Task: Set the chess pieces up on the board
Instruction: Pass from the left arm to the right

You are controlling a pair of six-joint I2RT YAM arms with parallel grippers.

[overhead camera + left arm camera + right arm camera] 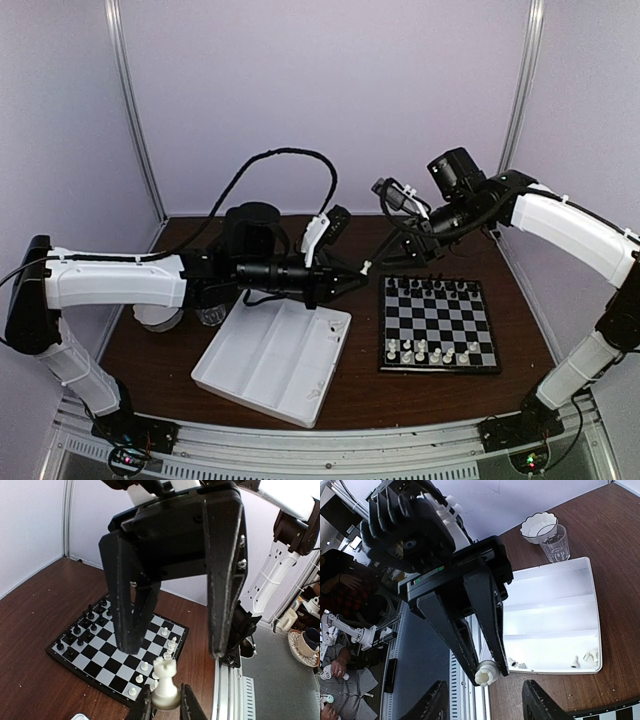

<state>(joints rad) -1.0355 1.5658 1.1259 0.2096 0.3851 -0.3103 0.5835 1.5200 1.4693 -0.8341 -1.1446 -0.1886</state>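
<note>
My left gripper [165, 702] is shut on the base of a white rook [165, 679] and holds it in the air left of the board [437, 322]. My right gripper [487, 707] is open, its fingers wide on either side of the rook's top without touching it. In the right wrist view the rook [486, 673] sits between the left gripper's fingertips [496, 655]. On the board, black pieces [435, 287] line the far rows and several white pieces [430, 351] stand on the near rows. Both grippers meet at the board's far left corner [372, 266].
A white three-compartment tray [270, 360] lies left of the board, with a few white pieces [575, 662] left in its nearest compartment. A clear glass [555, 542] and a small white bowl [538, 524] stand beyond the tray, under the left arm.
</note>
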